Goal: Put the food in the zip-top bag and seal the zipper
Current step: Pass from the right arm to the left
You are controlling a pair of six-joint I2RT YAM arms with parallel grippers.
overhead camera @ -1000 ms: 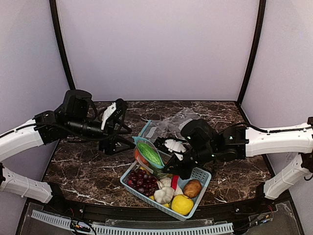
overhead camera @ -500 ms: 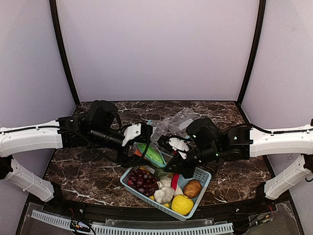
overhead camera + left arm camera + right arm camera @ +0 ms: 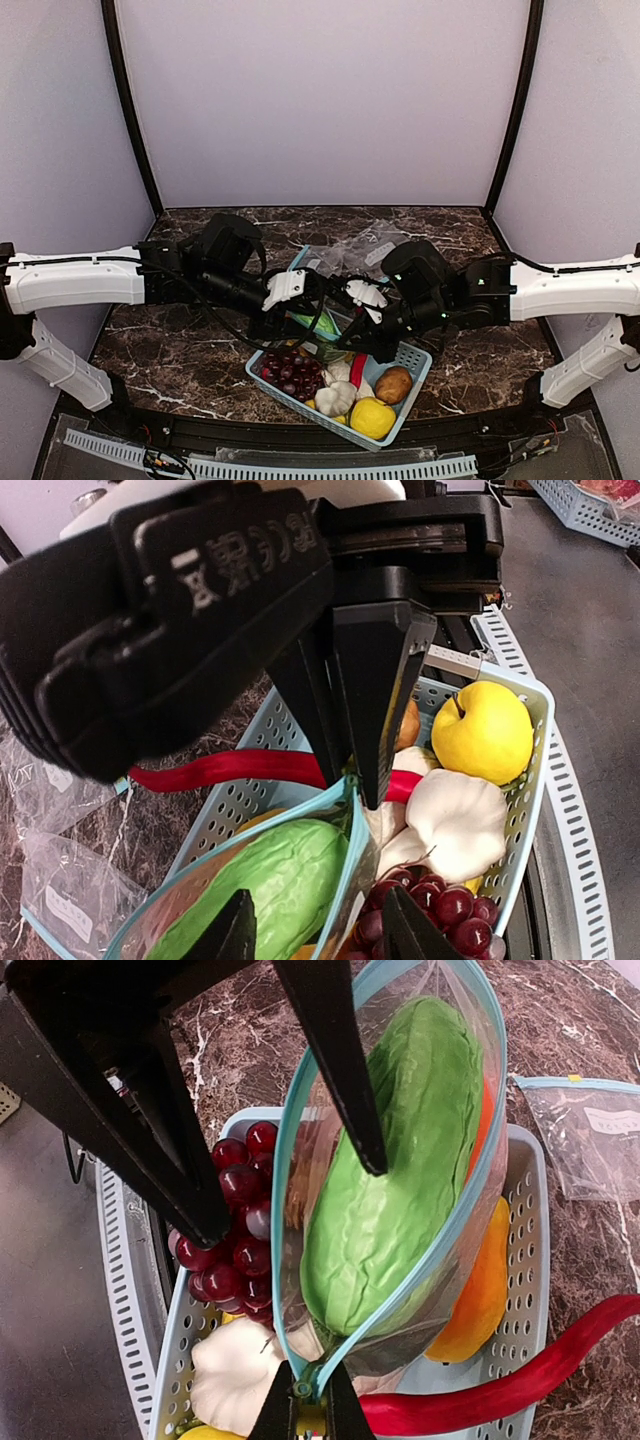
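Pale lavender walls (image 3: 320,100) with black corner struts (image 3: 128,100) enclose a dark brown marbled worktop (image 3: 170,345). Near its front edge sits a light blue basket (image 3: 412,360) of produce. The zip-top bag (image 3: 305,1190) hangs over the basket's far end, with the gourd (image 3: 400,1180) inside it. The left gripper (image 3: 320,922) is spread astride the bag's mouth. The right gripper (image 3: 303,1405) pinches the zipper (image 3: 281,1210) at its end.
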